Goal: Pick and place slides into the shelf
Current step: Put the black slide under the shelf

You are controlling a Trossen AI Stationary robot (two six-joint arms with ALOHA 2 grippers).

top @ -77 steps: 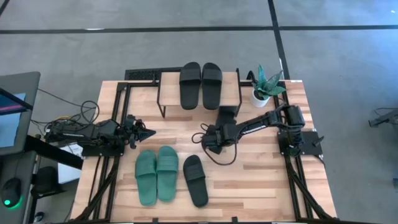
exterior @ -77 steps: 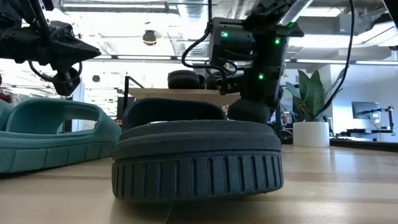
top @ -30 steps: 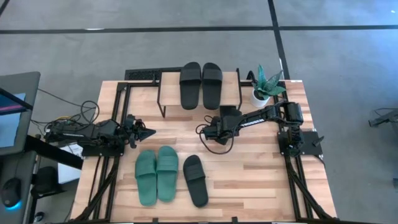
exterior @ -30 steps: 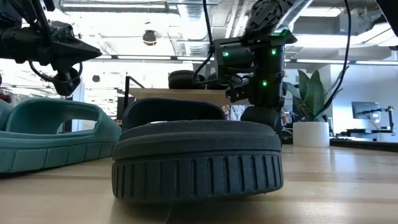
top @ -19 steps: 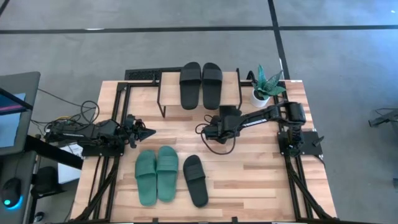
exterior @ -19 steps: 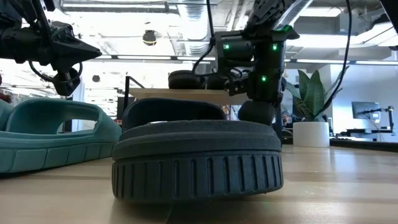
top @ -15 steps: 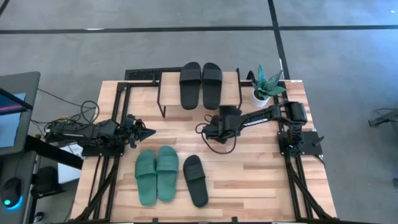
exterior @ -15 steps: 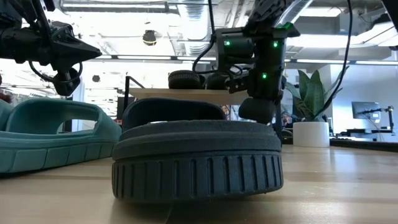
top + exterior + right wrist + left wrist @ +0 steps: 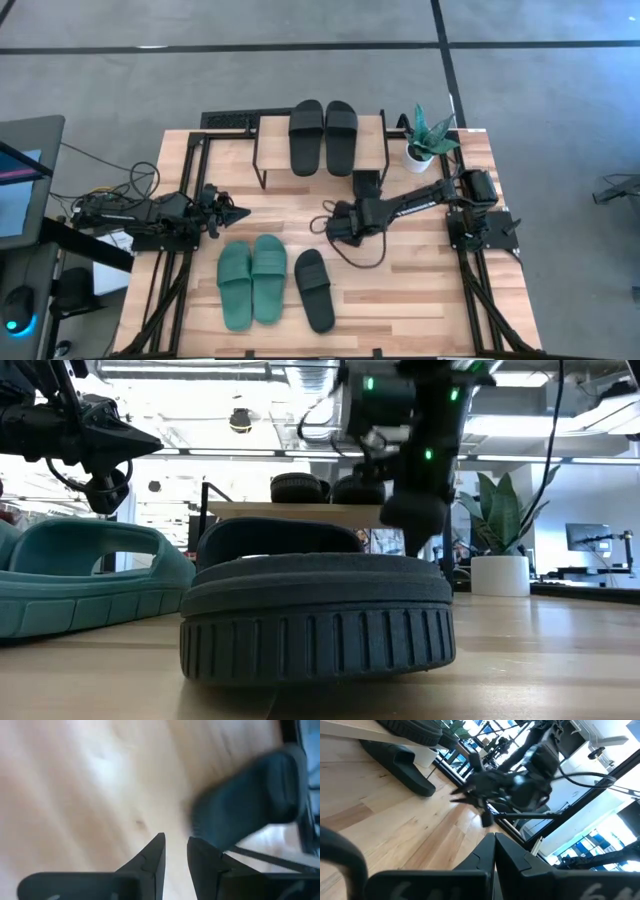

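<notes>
Already one black pair (image 9: 323, 137) lies on the shelf (image 9: 372, 140); the green pair (image 9: 252, 281) and two separate black slides (image 9: 313, 290) rest on the table (image 9: 420, 280). Above mid-table the right gripper (image 9: 331, 225) hovers, fingers slightly apart, empty. Leftward, the left gripper (image 9: 240, 213) waits, closed, holding nothing.

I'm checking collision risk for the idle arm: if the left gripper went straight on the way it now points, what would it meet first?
Probably the right gripper. The left gripper, shut, points across the table toward it, with bare wood between them in the high view. Their heights may differ, so it could pass beside it.
</notes>
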